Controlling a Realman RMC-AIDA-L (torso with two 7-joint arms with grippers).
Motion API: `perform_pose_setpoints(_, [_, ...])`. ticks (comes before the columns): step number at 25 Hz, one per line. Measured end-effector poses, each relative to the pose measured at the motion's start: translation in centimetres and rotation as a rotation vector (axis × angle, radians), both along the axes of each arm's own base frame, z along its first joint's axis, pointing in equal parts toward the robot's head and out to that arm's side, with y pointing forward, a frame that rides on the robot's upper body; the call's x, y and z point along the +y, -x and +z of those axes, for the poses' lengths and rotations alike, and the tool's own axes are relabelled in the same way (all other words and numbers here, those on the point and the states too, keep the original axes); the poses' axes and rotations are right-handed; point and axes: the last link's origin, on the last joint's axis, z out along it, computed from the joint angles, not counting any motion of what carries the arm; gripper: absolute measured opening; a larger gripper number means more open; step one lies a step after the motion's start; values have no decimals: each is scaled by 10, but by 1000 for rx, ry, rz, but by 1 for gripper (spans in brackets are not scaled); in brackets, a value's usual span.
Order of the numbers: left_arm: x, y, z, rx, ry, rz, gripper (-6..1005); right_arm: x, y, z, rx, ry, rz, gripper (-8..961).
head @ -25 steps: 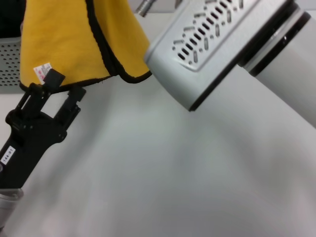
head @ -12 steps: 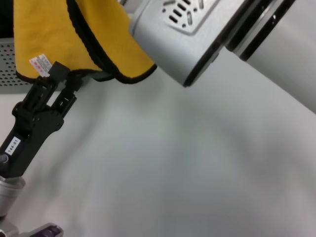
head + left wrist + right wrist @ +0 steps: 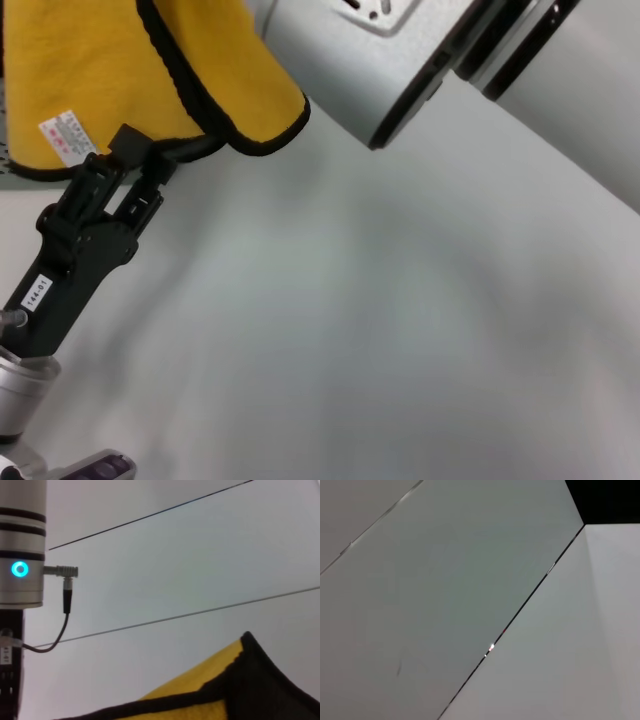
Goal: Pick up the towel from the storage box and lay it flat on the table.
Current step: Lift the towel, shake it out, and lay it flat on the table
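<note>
The left pincer (image 3: 140, 165) is still at the towel (image 3: 100, 70) — its fingertips touch the black edge, beside the white label (image 3: 66, 138).

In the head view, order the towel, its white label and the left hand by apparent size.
1. towel, though cut off by the frame
2. left hand, nearer the camera, so unsure against the towel
3. white label, clearly smallest

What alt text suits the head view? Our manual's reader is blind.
A yellow towel with black edging hangs above the white table, its lower edge at the left pincer. The right arm's grey housing crosses the top.
</note>
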Motion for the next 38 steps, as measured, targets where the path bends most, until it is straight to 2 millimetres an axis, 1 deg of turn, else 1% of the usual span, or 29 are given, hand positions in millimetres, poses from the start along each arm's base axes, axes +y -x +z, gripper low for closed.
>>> perform_pose_setpoints(7, [2,1,-1,5,7,11,627,-1,4,-1,-2,1,13,12])
perform_pose_setpoints(12, [3,-2,-2,-15,12,7,614,2,0,-6,-18,6,5,11])
perform_pose_setpoints(17, [5,-8,1,-60,-10,-7,593,9,-3,-10,-17,26,-19,11])
perform_pose_setpoints(21, [3,-15,7,-147,2,-52,584,15,-5,-12,-4,21,-25,11])
perform_pose_setpoints(26, [1,-18,10,-241,58,-76,574,25,-8,-10,23,14,-47,12])
perform_pose_setpoints(32, [-7,-18,10,-397,191,-77,561,43,-19,-1,65,-21,-94,12])
perform_pose_setpoints(36, [-11,-17,9,-490,292,-65,483,56,-26,6,88,-29,-134,12])
perform_pose_setpoints(37, [-11,-17,9,-490,292,-65,465,58,-27,6,91,-29,-142,12])
perform_pose_setpoints(38, [-13,-16,8,-556,360,-57,447,60,-29,7,92,-29,-147,12])
